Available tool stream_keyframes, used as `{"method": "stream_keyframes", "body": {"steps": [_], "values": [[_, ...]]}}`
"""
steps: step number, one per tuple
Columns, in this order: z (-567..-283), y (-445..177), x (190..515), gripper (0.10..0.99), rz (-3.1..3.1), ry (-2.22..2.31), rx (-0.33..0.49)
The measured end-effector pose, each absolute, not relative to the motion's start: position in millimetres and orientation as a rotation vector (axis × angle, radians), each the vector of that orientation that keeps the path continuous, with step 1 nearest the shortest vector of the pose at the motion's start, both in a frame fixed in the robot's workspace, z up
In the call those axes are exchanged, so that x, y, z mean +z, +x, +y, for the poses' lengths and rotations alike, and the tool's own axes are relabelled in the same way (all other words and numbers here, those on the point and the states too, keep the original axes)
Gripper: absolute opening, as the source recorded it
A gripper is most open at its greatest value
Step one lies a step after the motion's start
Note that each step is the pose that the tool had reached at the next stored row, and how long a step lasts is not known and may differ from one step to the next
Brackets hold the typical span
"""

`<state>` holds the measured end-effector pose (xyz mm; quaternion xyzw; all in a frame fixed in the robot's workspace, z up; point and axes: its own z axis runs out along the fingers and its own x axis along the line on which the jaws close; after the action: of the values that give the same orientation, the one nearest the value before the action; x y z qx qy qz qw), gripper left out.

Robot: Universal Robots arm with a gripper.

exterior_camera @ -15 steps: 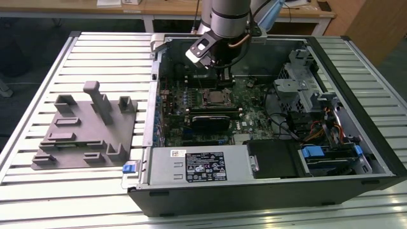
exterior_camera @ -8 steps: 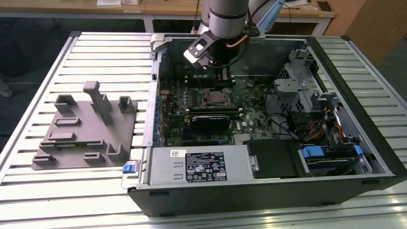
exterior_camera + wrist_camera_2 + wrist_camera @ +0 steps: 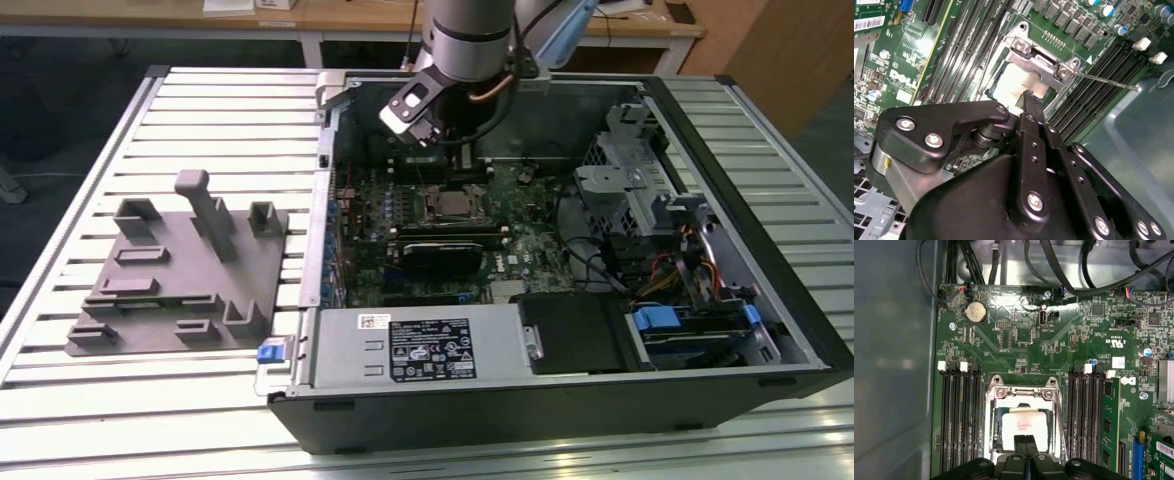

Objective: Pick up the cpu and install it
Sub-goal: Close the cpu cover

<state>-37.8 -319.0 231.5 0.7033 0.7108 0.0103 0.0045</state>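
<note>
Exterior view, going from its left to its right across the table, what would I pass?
Grey fixture → dark socket on the motherboard → metal drive cage → case's right wall → table slats.

look: the cpu [image 3: 1025, 424], small pale square, silvery face
pose: flat
place: inside the socket frame [image 3: 1023, 394]

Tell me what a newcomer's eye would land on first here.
The open computer case on the slatted table, with the arm reaching into it. In the first wrist view the shut gripper is over the pale cpu lying in its metal-framed socket. A grey fixture lies on the exterior view's left.
</note>
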Motion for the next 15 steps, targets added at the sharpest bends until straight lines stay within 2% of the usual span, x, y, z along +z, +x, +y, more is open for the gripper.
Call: {"method": "stream_keyframes", "body": {"steps": [15], "values": [[-319, -51, 214, 0.106, 2.226, 2.203, 0.033]]}}
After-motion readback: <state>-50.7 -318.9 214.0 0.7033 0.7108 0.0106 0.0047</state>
